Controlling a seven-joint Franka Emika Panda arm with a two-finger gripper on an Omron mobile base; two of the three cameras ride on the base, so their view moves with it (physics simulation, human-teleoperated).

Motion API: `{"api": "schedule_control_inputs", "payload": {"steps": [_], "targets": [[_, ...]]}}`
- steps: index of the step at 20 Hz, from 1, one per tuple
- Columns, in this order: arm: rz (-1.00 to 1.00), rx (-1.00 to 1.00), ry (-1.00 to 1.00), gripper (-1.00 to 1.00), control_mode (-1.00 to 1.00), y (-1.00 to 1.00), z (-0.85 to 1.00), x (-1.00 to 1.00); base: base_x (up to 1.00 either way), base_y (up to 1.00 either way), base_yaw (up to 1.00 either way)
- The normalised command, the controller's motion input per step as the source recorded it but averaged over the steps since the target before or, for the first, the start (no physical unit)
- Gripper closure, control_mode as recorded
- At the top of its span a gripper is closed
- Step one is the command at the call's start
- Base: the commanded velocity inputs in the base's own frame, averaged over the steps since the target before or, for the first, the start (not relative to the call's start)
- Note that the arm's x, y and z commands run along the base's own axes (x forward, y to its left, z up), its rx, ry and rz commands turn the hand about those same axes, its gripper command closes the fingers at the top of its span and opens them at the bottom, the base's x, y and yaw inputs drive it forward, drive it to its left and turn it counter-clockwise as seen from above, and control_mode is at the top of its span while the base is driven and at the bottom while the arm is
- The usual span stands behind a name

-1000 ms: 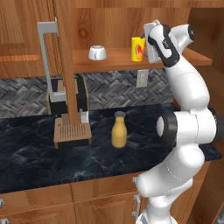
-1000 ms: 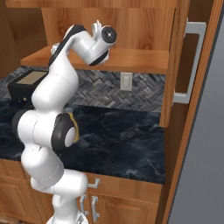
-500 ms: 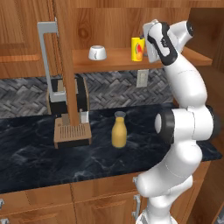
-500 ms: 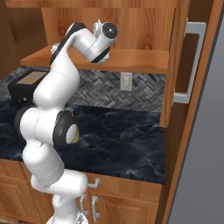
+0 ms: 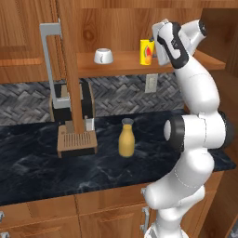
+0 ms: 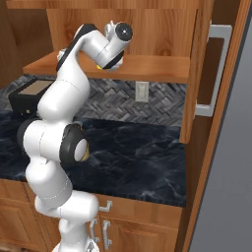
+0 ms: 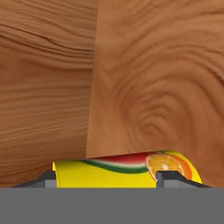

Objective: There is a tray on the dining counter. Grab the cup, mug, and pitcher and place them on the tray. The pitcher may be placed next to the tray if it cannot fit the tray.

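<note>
Arm raised to shelf, end effector [image 5: 155, 45] apparently straddling cup [image 5: 147, 51]

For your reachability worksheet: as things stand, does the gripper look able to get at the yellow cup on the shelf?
Probably yes. The gripper is already at the cup, one dark tip on each side, with nothing between them on the shelf.

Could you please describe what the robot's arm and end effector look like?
The arm is glossy white, built of rounded segments with dark grey joint bands and round dark caps. No cables show. The end effector has a white body and two small dark fingertips.
</note>
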Motion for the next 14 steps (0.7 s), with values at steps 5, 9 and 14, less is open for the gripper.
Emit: {"api": "schedule_control_inputs", "payload": {"steps": [5,9,14], "targets": [[0.00,0.00,0.00,1.00,-1.00,0.00,-0.03,0.00,0.00,0.00,0.00],[0.00,0.00,-0.02,1.00,-1.00,0.00,-0.06,-0.02,0.00,0.00,0.00],[0.00,0.03,-0.04,1.00,-1.00,0.00,-0.09,-0.08,0.00,0.00,0.00]]}}
